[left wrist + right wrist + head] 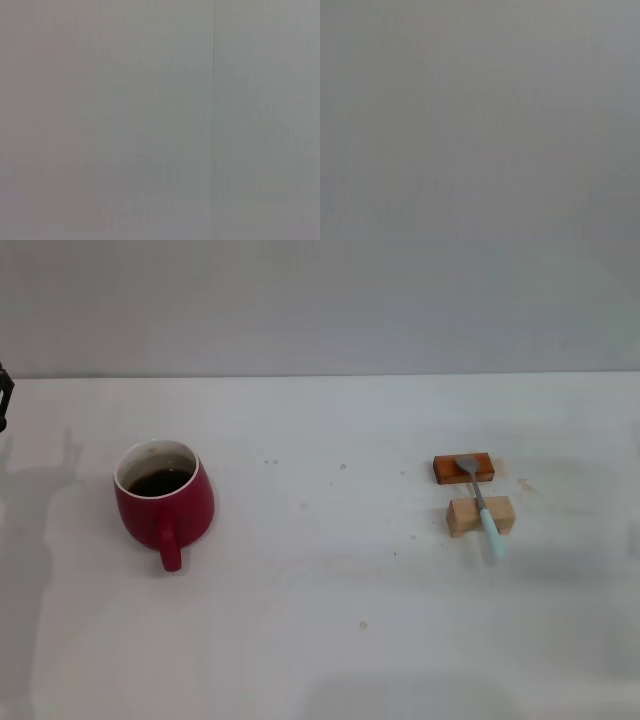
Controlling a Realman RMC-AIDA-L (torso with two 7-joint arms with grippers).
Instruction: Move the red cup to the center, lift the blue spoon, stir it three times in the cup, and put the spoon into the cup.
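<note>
Jaws of both arms cannot be judged: neither pair is shown clearly in any view. Only a small dark part of the left arm (4,398) is seen at the far left edge of the head view, above the table's back left area, and whether its jaws are open or closed cannot be told. Nothing of the right arm is seen in the head view. Only a plain grey surface is shown by both wrist views.

On the white table (330,640), the red cup (163,502) is set upright on the left side, well apart from the other things. Its pale rim and white inside are visible, a dark liquid is seen in it, and its loop handle is turned toward the robot.

On the right side, the blue spoon (481,504) is laid across two small blocks. Its grey bowl is rested on the orange-brown block (463,469), which is the farther one, and its neck is carried over the pale wooden block (480,516) just in front. Its light-blue handle is pointed toward the robot, past the near block and down to the table.
</note>
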